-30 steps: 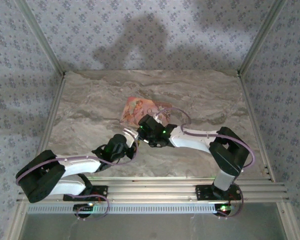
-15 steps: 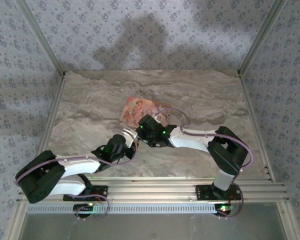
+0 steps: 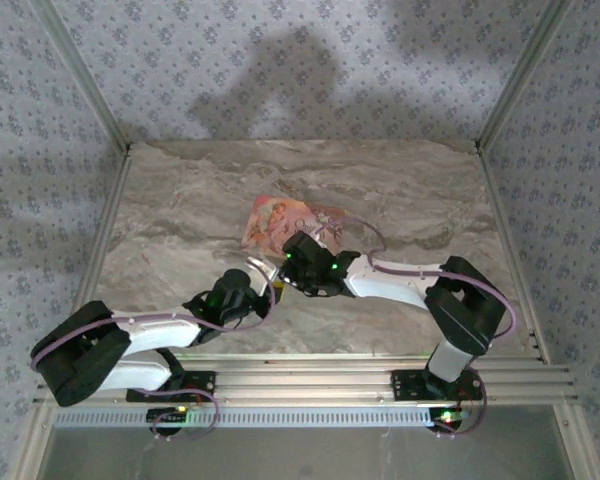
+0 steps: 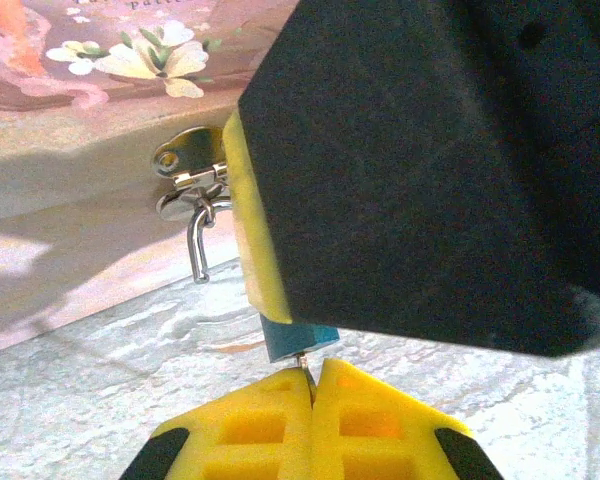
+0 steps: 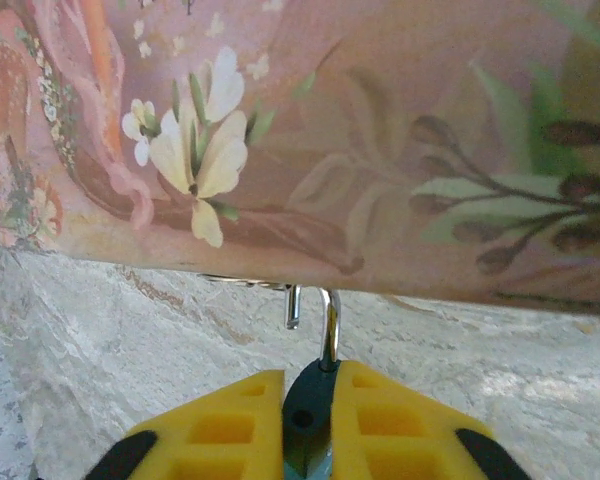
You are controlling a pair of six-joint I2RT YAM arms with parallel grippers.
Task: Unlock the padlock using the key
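Note:
The padlock (image 5: pixel 309 415) is a tiny dark bluish body pinched between the yellow pads of my right gripper (image 5: pixel 311 385), which is shut on it. Its silver shackle (image 5: pixel 328 325) stands swung open, its free leg (image 5: pixel 293 305) out of the body and still hooked in the hasp (image 4: pixel 189 162) on the pink box (image 3: pixel 285 221). My left gripper (image 4: pixel 313 374) is shut on the key (image 4: pixel 306 369), whose thin blade runs up into the blue underside of the padlock (image 4: pixel 296 338). In the top view both grippers meet just in front of the box, left gripper (image 3: pixel 264 284), right gripper (image 3: pixel 286 266).
The pink picture-printed box lies mid-table on the marble-patterned top (image 3: pixel 180 215). The right gripper's black finger with its yellow pad (image 4: pixel 252 230) looms close over the left wrist view. Metal frame posts (image 3: pixel 105 215) line the table's sides.
The right wrist has shifted slightly to the right and nearer. The left gripper has stayed close under it.

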